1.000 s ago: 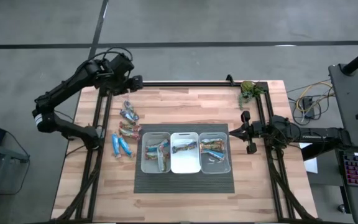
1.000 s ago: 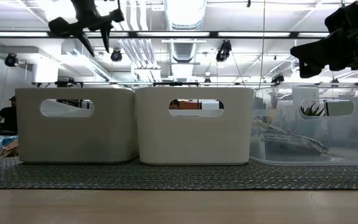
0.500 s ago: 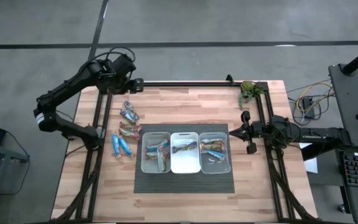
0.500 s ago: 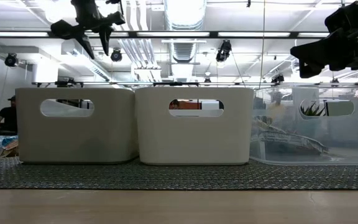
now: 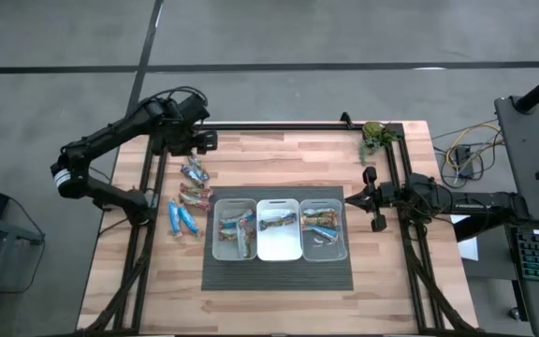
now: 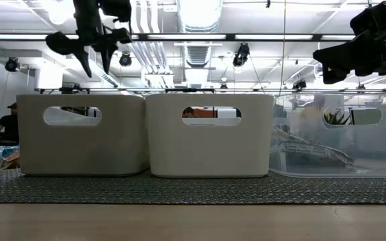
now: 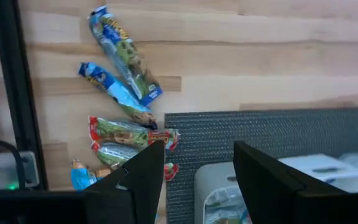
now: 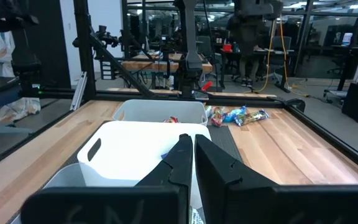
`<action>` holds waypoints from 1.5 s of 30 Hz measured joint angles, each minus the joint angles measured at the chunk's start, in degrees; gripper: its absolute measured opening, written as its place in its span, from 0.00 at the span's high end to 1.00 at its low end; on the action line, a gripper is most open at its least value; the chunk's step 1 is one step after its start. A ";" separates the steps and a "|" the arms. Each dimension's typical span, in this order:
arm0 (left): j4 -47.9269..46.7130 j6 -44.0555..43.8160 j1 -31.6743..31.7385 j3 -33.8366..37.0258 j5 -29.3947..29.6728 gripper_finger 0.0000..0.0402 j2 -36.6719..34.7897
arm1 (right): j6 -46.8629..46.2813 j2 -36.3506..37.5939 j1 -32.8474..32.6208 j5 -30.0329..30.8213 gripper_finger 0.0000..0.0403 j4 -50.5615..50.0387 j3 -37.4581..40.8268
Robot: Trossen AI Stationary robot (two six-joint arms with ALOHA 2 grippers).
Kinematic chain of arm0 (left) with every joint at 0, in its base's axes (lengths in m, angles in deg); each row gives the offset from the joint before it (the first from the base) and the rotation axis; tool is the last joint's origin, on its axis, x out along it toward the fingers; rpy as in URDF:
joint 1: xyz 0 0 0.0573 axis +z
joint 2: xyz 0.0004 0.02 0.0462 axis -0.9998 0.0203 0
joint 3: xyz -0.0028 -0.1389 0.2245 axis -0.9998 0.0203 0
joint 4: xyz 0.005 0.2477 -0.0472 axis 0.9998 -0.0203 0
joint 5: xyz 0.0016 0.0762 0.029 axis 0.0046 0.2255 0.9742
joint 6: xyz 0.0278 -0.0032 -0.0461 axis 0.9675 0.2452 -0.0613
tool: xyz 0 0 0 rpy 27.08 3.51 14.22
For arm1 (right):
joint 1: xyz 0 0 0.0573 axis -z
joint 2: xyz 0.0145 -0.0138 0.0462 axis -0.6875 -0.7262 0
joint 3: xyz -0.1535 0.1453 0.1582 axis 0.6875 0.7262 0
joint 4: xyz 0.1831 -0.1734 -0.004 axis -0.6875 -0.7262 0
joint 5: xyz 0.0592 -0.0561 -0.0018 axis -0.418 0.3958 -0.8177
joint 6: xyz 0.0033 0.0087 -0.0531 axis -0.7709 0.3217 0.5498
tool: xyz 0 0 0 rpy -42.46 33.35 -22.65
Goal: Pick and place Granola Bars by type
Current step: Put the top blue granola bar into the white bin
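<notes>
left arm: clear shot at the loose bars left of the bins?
Probably yes. The left claw hangs open above the table's far-left part, nothing held, and the loose bars lie uncovered on bare wood beside the left bin.

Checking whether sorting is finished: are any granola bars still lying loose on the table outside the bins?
Yes, several granola bars lie on the wood table left of the three bins in the high view.

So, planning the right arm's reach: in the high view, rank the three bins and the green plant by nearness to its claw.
From the right claw:
1. Right bin, beside it.
2. Plant, back corner; too close to call against the middle bin.
3. Middle bin.
4. Left bin, farthest.
</notes>
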 joint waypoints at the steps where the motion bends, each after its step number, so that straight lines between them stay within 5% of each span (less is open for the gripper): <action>1: 0.16 -0.97 0.06 0.44 0.07 0.57 0.00 | 0.00 0.01 0.02 -0.01 0.98 0.00 0.00; 35: 26.69 -12.95 9.40 26.01 0.03 0.57 0.11 | 0.00 0.00 0.00 0.00 0.98 -0.02 0.00; 45: 27.09 -13.85 9.87 29.87 -0.36 0.57 0.11 | 0.00 0.01 0.02 -0.01 0.98 -0.01 0.00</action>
